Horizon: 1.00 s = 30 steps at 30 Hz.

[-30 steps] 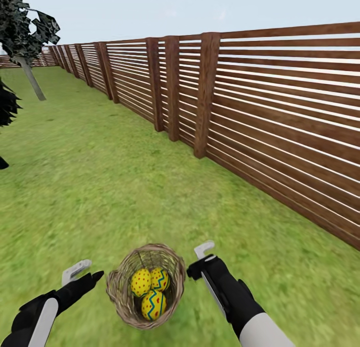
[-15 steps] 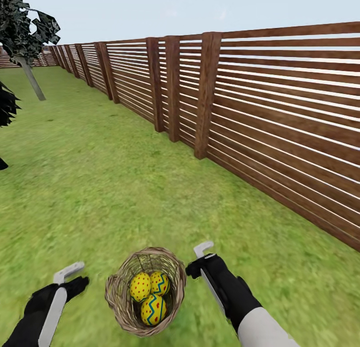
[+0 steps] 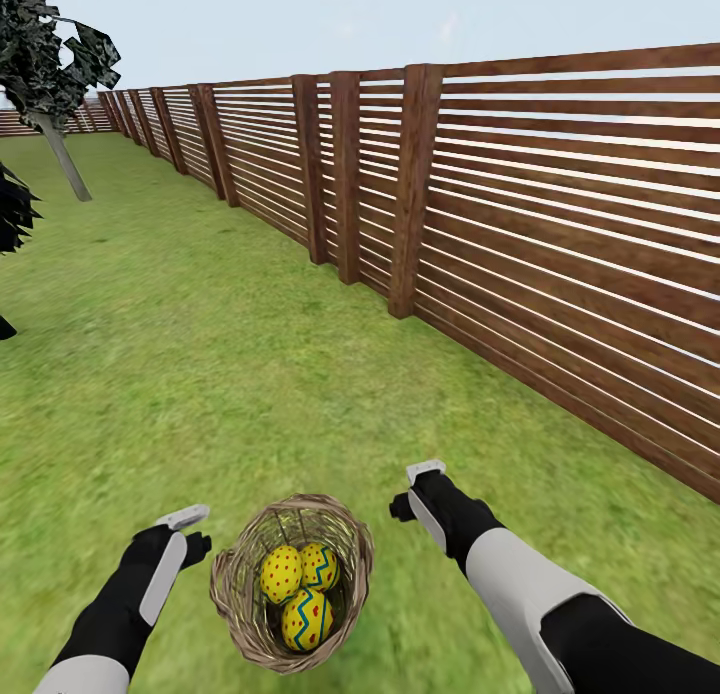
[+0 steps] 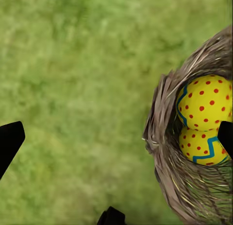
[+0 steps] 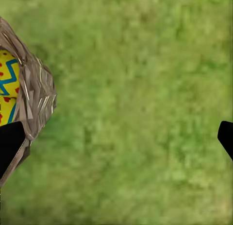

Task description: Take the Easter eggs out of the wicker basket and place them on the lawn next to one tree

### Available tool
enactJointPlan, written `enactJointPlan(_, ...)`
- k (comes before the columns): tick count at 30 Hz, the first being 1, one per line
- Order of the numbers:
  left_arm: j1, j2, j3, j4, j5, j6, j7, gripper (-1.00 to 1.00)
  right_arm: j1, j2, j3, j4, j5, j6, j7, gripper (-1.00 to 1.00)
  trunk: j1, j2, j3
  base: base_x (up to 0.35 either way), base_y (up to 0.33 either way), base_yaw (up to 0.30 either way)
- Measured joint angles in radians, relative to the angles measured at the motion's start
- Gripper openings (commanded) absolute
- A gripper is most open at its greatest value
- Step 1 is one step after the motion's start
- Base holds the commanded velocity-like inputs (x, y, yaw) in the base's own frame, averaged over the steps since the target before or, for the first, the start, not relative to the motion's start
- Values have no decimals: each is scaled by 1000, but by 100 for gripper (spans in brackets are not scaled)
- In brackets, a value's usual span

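No writing, brand or label readable anywhere.

Three Easter eggs low in the middle of the head view, lying together inside the wicker basket. Yellow shells with red dots, and a blue-green zigzag band on at least two of them. Two eggs side by side farther back, the third in front and lower, touching the others. In the left wrist view two of the eggs at the right edge of the frame, one pressed against the other, behind the woven rim.

Basket brown, woven, round, open at the top, tilted a little toward the camera, resting on the lawn.

Left claw at the lower left of the head view, just beside the basket rim, apart from it, holding nothing; in its wrist view the dark fingertips stand wide apart at the two frame edges. Right claw to the right of the basket and a little higher in the frame, near it but not touching. Spread wide also, with one fingertip at each side edge of its wrist view and only grass between; nothing gripped. Basket wall at the left edge there.

Brown slatted fence along the right side. Tree with pale trunk at the upper left, well apart.
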Motion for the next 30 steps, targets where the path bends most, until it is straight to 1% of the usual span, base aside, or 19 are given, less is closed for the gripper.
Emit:
enactJointPlan(2, -1, 4, -2, 0, 1, 0, -18, 100, -1, 0, 0, -3, -1, -1, 4, 100, 0, 0, 0, 0, 0, 0)
enactJointPlan(4, -1, 12, -1, 0, 2, 0, -53, 100, 0, -1, 0, -8, 0, -1, 9, 100, 0, 0, 0, 0, 0, 0)
enactJointPlan(5, -1, 18, -1, -1, 2, 0, -80, 100, 0, -1, 0, -10, 0, -1, 13, 100, 0, 0, 0, 0, 0, 0)
enactJointPlan(6, -2, 28, 0, -1, 2, 1, -135, 100, 0, -3, 0, -16, 0, -1, 22, 100, 4, -7, -3, 0, 0, 0)
enactJointPlan(7, -2, 30, 1, -1, 2, 1, -148, 100, 1, -4, 0, -17, 0, -1, 25, 100, 8, -14, -6, 0, 0, 0)
enactJointPlan(8, -2, 35, 2, -2, 1, 1, -176, 100, 1, -4, 0, -19, 1, -1, 37, 100, 11, -21, -9, 0, 0, 0)
enactJointPlan(12, -3, 43, 10, 1, 3, 0, -204, 100, 1, -8, 0, -21, 2, -1, 90, 100, 27, -49, -22, 0, 0, 0)
enactJointPlan(13, -3, 44, 17, 3, 4, -1, -209, 100, 1, -8, -1, -21, 2, -1, 113, 100, 31, -56, -25, 0, 0, 0)
enactJointPlan(15, -3, 47, 34, 6, 5, -2, -223, 100, 1, -8, -3, -23, 1, -1, 134, 100, 38, -70, -31, 0, 0, 0)
enactJointPlan(16, -3, 53, 48, 8, 5, -2, -240, 100, 1, -8, -3, -27, 1, -1, 140, 100, 42, -77, -34, 0, 0, 0)
enactJointPlan(19, -3, 83, 88, 27, 3, -3, -332, 100, 1, -9, -4, -63, 1, 1, 147, 100, 54, -98, -44, 0, 0, 0)
enactJointPlan(20, -9, 81, 89, 33, 6, -9, -338, 100, -4, -13, -9, -69, -5, -1, 152, 100, 54, -98, -44, 0, 0, 0)
enactJointPlan(21, -5, 80, 87, 37, 7, -15, -337, 100, -6, -7, -15, -74, -12, -2, 158, 100, 54, -98, -44, 0, 0, 0)
enactJointPlan(23, -3, 80, 87, 34, 7, -26, -336, 100, -6, -6, -16, -78, -20, -2, 164, 100, 54, -98, -44, 0, 0, 0)
enactJointPlan(25, 0, 80, 88, 24, 7, -21, -335, 100, -7, -4, -17, -71, -15, -3, 153, 100, 54, -98, -44, 0, 0, 0)
enactJointPlan(30, 1, 81, 85, 20, 6, -31, -335, 100, -7, -5, -44, -84, -18, 3, 133, 100, 54, -98, -44, 0, 0, 0)
